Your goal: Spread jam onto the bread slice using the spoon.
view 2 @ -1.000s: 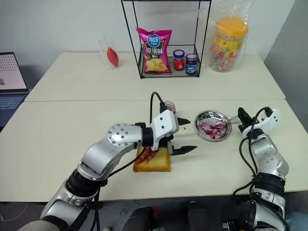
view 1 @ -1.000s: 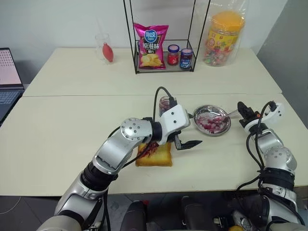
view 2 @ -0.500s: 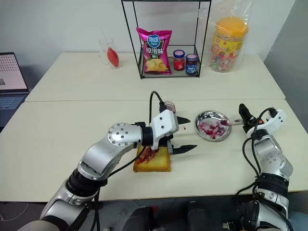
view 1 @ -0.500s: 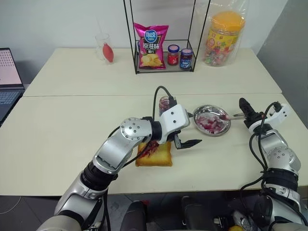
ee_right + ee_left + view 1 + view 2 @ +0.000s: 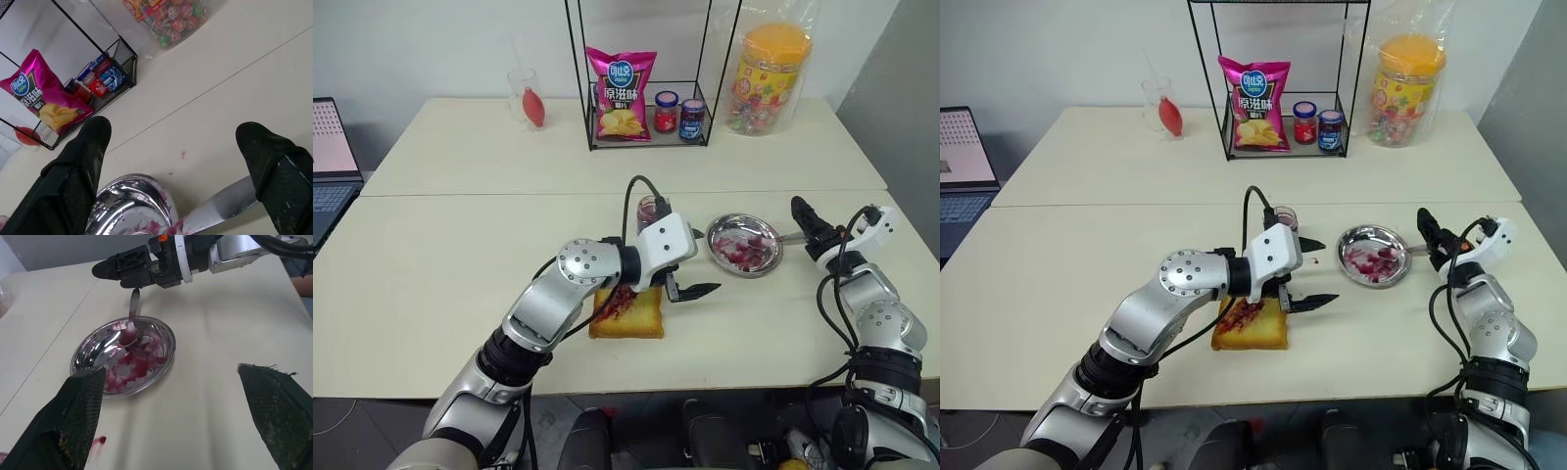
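The bread slice lies near the table's front edge with a streak of dark jam on it. My left gripper hovers open just right of the slice. Behind its wrist stands the jam jar, partly hidden. The spoon rests with its bowl in the jam-smeared steel dish, its handle reaching over the rim. My right gripper stands open at the handle's end, one finger on each side and not pressing it.
A black wire rack at the back holds a pink chip bag, a blue-capped red jar and a blue-capped jar. A bagged candy jar stands to its right, a glass to its left. A laptop sits at the far left edge.
My right gripper has opened and let go of the spoon, which now rests in the dish. The left arm has not moved.
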`<state>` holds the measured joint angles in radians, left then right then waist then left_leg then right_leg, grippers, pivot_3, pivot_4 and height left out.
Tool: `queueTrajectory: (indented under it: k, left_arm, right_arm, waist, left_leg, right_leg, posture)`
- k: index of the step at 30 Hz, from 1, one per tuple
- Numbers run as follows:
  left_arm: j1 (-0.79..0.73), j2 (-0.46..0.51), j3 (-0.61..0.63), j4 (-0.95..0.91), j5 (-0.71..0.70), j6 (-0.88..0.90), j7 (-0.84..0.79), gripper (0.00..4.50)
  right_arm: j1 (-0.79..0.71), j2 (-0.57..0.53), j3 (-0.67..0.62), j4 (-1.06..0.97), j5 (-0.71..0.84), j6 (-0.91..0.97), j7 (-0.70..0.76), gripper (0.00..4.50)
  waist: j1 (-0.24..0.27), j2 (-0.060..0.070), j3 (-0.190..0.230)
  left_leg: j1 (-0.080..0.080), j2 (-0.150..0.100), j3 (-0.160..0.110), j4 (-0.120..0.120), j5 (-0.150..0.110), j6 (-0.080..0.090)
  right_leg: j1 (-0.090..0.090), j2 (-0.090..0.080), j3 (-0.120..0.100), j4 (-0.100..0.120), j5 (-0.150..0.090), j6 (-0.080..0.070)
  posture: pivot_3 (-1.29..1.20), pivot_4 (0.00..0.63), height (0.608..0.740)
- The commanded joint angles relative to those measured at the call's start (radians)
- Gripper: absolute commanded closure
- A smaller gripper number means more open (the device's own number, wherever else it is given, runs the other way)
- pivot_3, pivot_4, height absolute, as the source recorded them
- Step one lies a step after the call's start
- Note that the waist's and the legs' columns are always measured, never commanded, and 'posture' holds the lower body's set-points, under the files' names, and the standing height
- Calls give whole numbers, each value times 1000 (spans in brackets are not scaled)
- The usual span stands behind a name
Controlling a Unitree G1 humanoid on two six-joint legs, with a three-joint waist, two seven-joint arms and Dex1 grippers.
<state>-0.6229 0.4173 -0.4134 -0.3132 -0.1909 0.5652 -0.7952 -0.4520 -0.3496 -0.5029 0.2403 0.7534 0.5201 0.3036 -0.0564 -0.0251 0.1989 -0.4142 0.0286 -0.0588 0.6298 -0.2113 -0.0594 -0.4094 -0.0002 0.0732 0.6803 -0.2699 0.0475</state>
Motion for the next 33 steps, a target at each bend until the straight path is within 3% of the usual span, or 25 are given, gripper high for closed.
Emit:
queueTrajectory:
  k: [1, 6, 16, 21, 27, 33]
  left_arm:
    - [-7, -1, 15, -23, 15, -24, 4, 0]
    - [7, 20, 71, -43, 6, -22, 12, 0]
    - [106, 172, 275, -104, -33, -16, -1, 0]
    - [210, 323, 404, -87, -31, -32, -43, 0]
    - [445, 536, 617, -70, -43, -94, -162, 0]
    - [594, 549, 724, -84, -89, -141, -197, 0]
  right_arm:
    - [-4, -22, 8, -62, -24, -35, 13, 48]
    - [8, -61, 22, -147, -38, -30, 42, 48]
    - [86, -231, 94, -335, -71, 31, 157, 48]
    - [166, -368, 120, -437, -83, 48, 292, 48]
    - [338, -590, 143, -565, -126, 6, 563, 48]
    - [448, -660, 80, -607, -124, -30, 709, 48]
  waist:
    - [0, 0, 0]
    - [0, 0, 0]
    - [1, 1, 0]
    - [-1, 1, 0]
    - [1, 1, 1]
    - [4, 0, 1]
  left_leg:
    - [0, 0, 0, 0, 0, 0]
    - [0, 0, 0, 0, 0, 0]
    - [1, 0, 0, 1, 0, 0]
    - [1, 0, 0, 0, 0, 0]
    - [1, 1, 0, -1, 0, 0]
    - [4, 0, 1, 1, 0, 0]
  right_leg:
    - [0, 0, 0, 0, 0, 0]
    - [0, 0, 0, 0, 0, 0]
    - [1, 0, 0, 0, 0, 0]
    - [1, -1, 0, 0, 0, 0]
    - [1, 0, -1, -1, -1, -1]
    - [3, -2, 0, -1, -2, -2]
  posture:
    - [0, 150, 740]
    - [0, 150, 740]
    - [0, 150, 740]
    - [0, 150, 740]
    - [0, 150, 740]
    - [0, 150, 740]
